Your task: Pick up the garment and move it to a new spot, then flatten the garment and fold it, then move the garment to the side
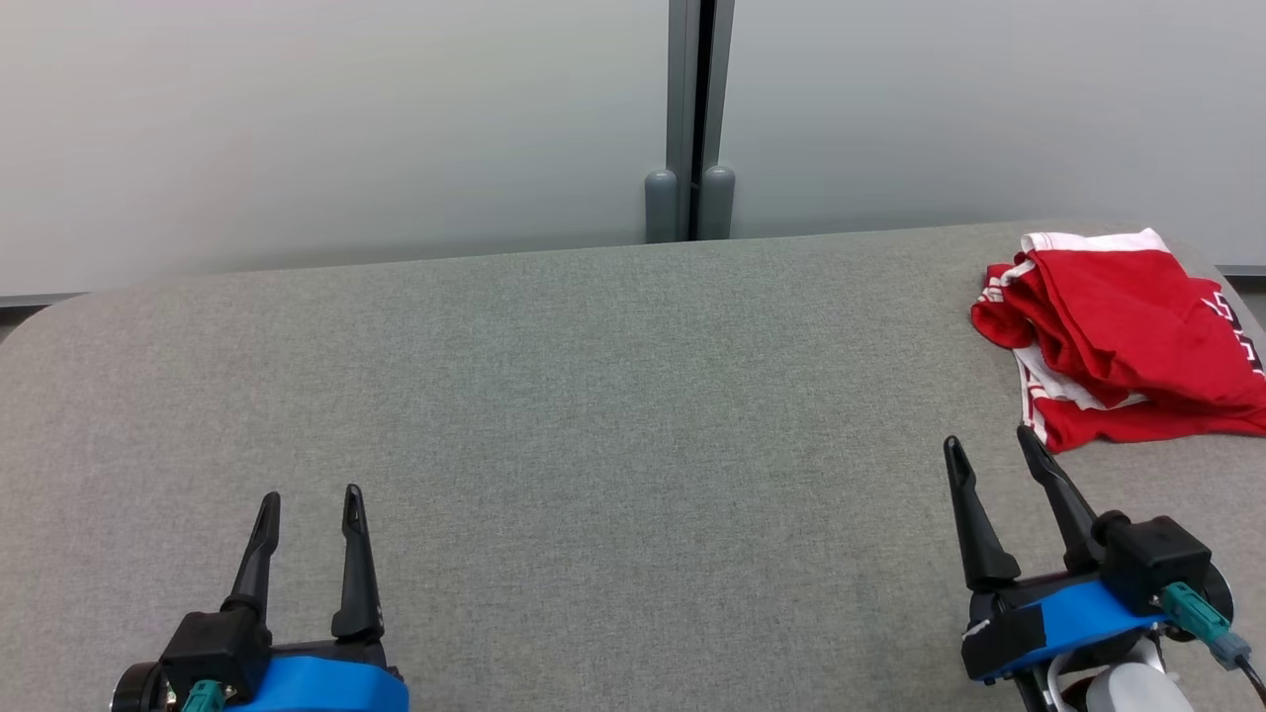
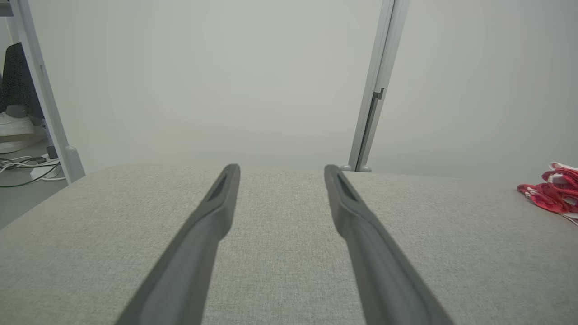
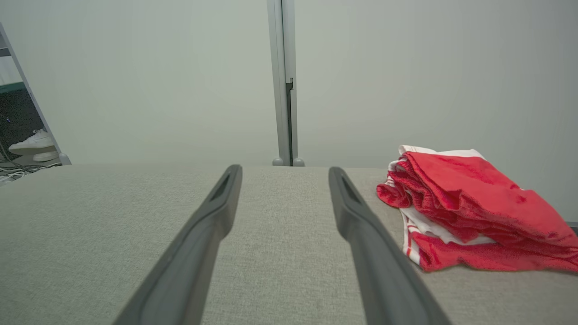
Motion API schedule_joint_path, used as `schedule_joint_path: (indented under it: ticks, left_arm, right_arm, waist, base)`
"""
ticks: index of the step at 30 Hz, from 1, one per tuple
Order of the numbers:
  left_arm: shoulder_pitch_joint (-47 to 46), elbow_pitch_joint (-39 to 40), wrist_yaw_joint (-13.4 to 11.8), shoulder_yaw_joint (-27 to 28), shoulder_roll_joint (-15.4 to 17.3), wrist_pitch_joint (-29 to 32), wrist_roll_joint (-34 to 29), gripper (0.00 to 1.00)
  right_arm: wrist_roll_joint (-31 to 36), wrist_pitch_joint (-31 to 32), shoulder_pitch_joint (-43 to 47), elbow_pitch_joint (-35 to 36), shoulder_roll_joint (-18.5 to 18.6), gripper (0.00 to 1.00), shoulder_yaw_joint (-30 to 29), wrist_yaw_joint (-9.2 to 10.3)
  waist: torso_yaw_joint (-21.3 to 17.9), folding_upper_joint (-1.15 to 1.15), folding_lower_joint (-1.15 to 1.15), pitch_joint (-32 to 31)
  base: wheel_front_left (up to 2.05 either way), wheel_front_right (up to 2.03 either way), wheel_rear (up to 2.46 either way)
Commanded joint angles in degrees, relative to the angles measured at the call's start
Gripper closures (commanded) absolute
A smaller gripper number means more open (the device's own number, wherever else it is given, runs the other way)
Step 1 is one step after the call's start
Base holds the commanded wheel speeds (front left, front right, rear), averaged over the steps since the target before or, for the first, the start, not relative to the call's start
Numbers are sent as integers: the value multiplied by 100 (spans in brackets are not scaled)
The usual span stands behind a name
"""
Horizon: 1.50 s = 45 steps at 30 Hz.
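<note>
Pose: left hand [image 1: 312, 491], right hand [image 1: 988, 434] spread, empty (garment [image 1: 1118, 336] beside right).

The red garment [image 1: 1118, 326] runs off the head view's right edge, where its dark print [image 1: 1246, 338] is too small to read.

The garment [image 1: 1118, 336] lies on the table [image 1: 593, 396], at its far right corner, near the table's right edge. The left gripper [image 1: 311, 494] hangs over the table's near left part, well apart from the garment. The right gripper [image 1: 989, 437] hangs over the table's near right part, its fingertips just beside the garment's near edge. Behind the table's far edge stands a partition wall [image 1: 297, 129], with its post [image 1: 689, 119] behind the middle of that edge. Beyond the table's left end, shoes [image 3: 34, 144] and cables [image 2: 22, 164] lie on the floor.
</note>
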State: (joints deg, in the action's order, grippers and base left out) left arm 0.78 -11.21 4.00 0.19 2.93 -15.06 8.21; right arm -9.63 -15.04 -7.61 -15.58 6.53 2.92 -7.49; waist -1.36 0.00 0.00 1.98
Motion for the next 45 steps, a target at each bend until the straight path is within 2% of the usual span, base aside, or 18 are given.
schedule_joint_path:
  ticks: [1,10,23,24,28,45]
  left_arm:
    - [30,-13,-12,4,-4,-13,28,0]
    - [37,-49,-19,30,-5,-13,25,0]
    - [-9,-115,-42,55,-6,-13,-22,0]
    - [-18,-108,-38,55,-6,-13,-24,100]
    - [71,-300,-10,60,-14,47,19,100]
    - [-123,-297,71,196,-10,522,1887,100]
  right_arm:
    - [55,-13,141,72,-50,0,-96,-1]
    - [213,94,457,402,-248,0,-335,-1]
    - [261,215,560,482,-346,0,-385,-1]
    - [260,217,556,482,-349,100,-387,-1]
    - [167,203,501,277,-337,100,-356,0]
    - [-1709,644,408,257,-343,100,-497,0]
  waist:
    - [16,0,0,-26]
    - [73,0,0,-115]
    - [75,0,0,-99]
    - [73,0,0,-91]
    - [76,0,1,-94]
    - [85,0,1,-106]
  base:
    - [0,0,0]
    - [0,0,0]
    - [0,0,0]
    - [0,0,0]
    - [0,0,0]
    - [0,0,0]
